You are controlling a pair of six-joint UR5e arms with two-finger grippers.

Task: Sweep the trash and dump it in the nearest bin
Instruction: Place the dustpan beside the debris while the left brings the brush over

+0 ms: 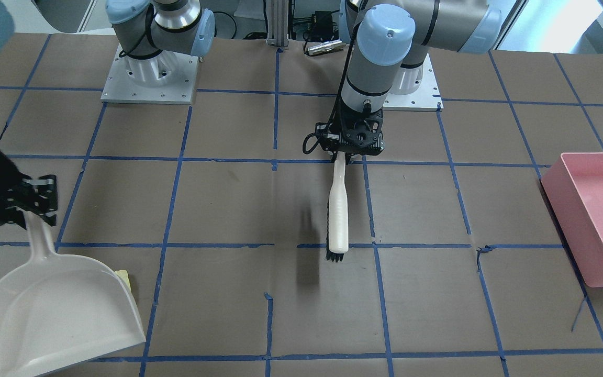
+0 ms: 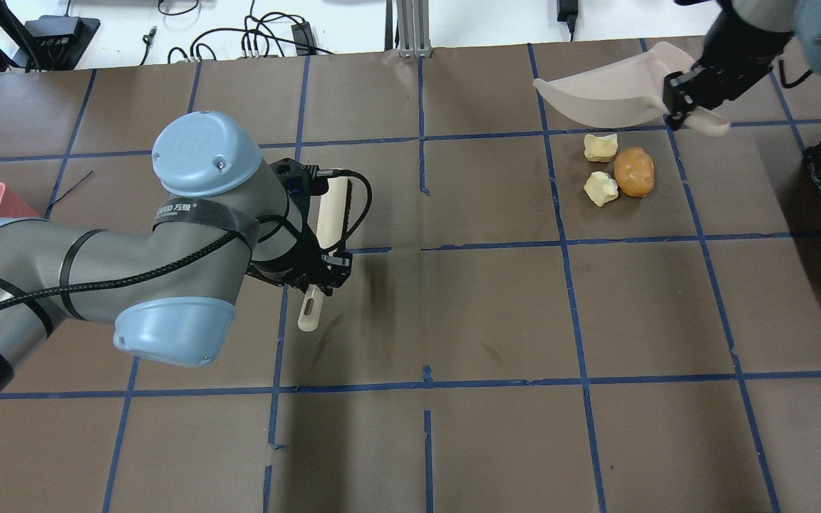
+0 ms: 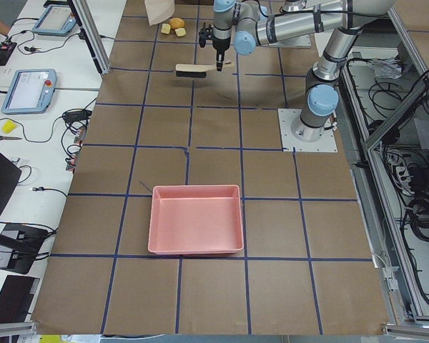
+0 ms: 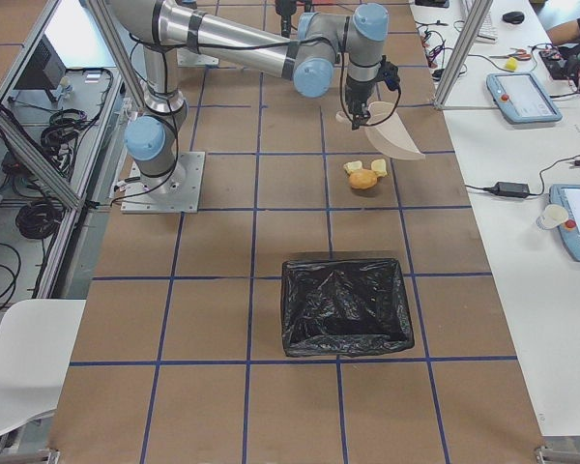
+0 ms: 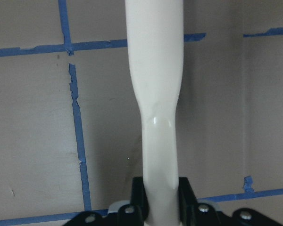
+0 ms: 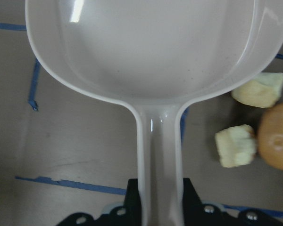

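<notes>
The trash lies together on the brown table: a tan-orange lump (image 2: pixel 633 172) and two pale yellow-green chunks (image 2: pixel 600 147) (image 2: pixel 601 189). My right gripper (image 2: pixel 688 107) is shut on the handle of a white dustpan (image 2: pixel 606 89). The pan hangs tilted just beyond the trash, and the wrist view shows the chunks (image 6: pixel 235 145) and the lump (image 6: pixel 276 141) off to its side. My left gripper (image 2: pixel 314 283) is shut on the white handle of a black-bristled brush (image 1: pixel 338 209). It holds the brush above the table's middle, far from the trash.
A pink bin (image 1: pixel 594 209) stands at the table's end on my left side. A bin lined with a black bag (image 4: pixel 346 304) stands at the end on my right, nearer to the trash. Blue tape lines grid the table.
</notes>
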